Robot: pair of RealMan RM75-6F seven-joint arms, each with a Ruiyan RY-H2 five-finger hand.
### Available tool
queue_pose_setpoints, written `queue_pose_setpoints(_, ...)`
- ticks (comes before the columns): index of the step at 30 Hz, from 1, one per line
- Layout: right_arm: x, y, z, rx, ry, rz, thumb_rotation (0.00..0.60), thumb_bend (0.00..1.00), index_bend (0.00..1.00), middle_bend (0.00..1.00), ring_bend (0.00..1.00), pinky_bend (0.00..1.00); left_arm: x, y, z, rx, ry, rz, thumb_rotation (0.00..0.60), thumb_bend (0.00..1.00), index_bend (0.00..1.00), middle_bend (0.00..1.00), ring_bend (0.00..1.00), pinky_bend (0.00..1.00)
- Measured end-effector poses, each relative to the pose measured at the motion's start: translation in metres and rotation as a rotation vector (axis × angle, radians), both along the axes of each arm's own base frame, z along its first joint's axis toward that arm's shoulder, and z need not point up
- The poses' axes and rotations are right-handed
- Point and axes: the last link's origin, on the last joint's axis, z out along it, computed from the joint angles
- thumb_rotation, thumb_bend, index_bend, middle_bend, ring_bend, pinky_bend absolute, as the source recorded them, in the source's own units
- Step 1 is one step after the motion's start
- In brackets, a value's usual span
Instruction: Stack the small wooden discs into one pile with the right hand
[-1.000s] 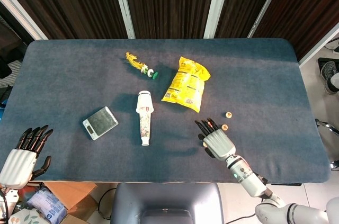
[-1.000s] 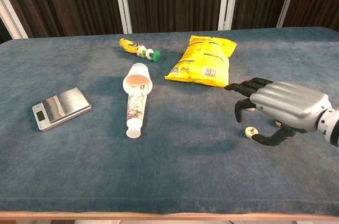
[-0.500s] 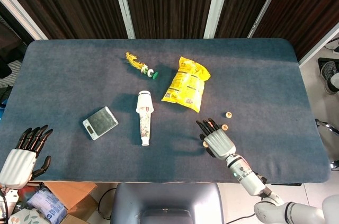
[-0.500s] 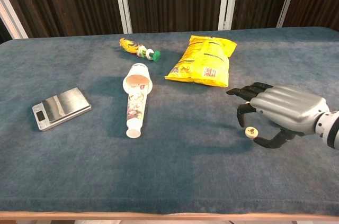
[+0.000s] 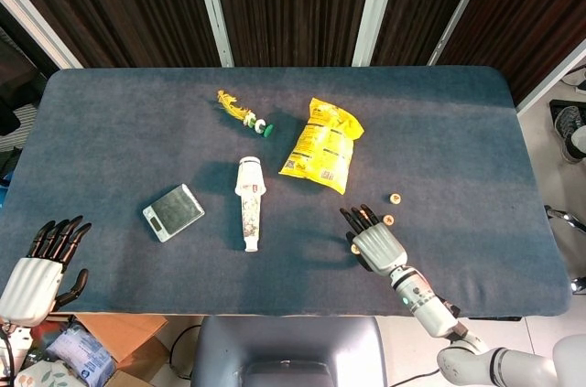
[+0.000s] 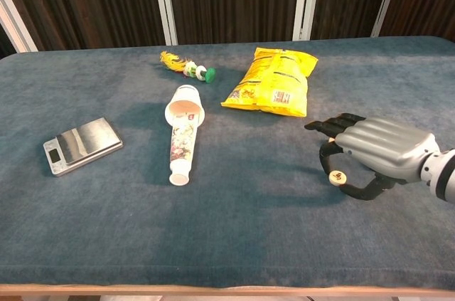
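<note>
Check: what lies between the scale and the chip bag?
A paper cup lying on its side, between the scale and the chip bag; the chest view shows it best.

Head view sits high, looking nearly straight down: whole blue bench (image 5: 458, 122) in frame, dark slatted wall along the top edge, floor and clutter visible off both sides and below the near edge. Chest view is low and close, at the near edge, facing forward at a shallow angle; bench (image 6: 234, 244) fills the frame to the wall, far corners cropped. Shared: yellow snack bag (image 5: 322, 144) (image 6: 274, 82), paper cup on its side (image 5: 249, 200) (image 6: 181, 130), small scale (image 5: 173, 211) (image 6: 82, 144), right hand (image 5: 374, 242) (image 6: 377, 150). Left hand (image 5: 37, 273) shows only in the head view, off the bench's near left corner.
</note>
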Motion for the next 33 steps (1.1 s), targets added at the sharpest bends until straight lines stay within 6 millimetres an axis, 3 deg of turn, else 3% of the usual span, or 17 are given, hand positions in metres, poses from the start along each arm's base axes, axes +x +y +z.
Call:
queue_pose_setpoints(7,0.0,0.0,0.001,-0.008,-0.009,-0.003,0.6,0.52,0.62,0.02,0.0,0.0,0.0,0.0,0.0,0.0,-0.002,-0.002,0.6,0.5,0.0,0.0,0.0,0.02)
queue_pose_setpoints(13,-0.001,0.0,0.014,-0.049,-0.039,0.004,0.6,0.52,0.63,0.02,0.0,0.0,0.0,-0.001,0.0,0.0,0.0,0.0,0.6,0.5,0.0,0.0,0.0,0.02)
queue_pose_setpoints(18,-0.018,-0.002,0.037,-0.1,-0.03,-0.018,0.6,0.52,0.63,0.02,0.0,0.0,0.0,-0.001,0.0,-0.001,0.0,-0.001,0.6,0.5,0.0,0.0,0.0,0.02)
queue_pose_setpoints(23,-0.038,-0.007,0.049,-0.124,-0.007,-0.07,0.6,0.52,0.63,0.02,0.0,0.0,0.0,-0.001,-0.001,-0.002,0.003,-0.003,0.6,0.5,0.0,0.0,0.0,0.02)
queue_pose_setpoints(33,-0.052,-0.013,0.045,-0.114,0.015,-0.104,0.6,0.52,0.62,0.02,0.0,0.0,0.001,0.0,-0.002,-0.002,0.009,0.003,0.6,0.5,0.0,0.0,0.0,0.02)
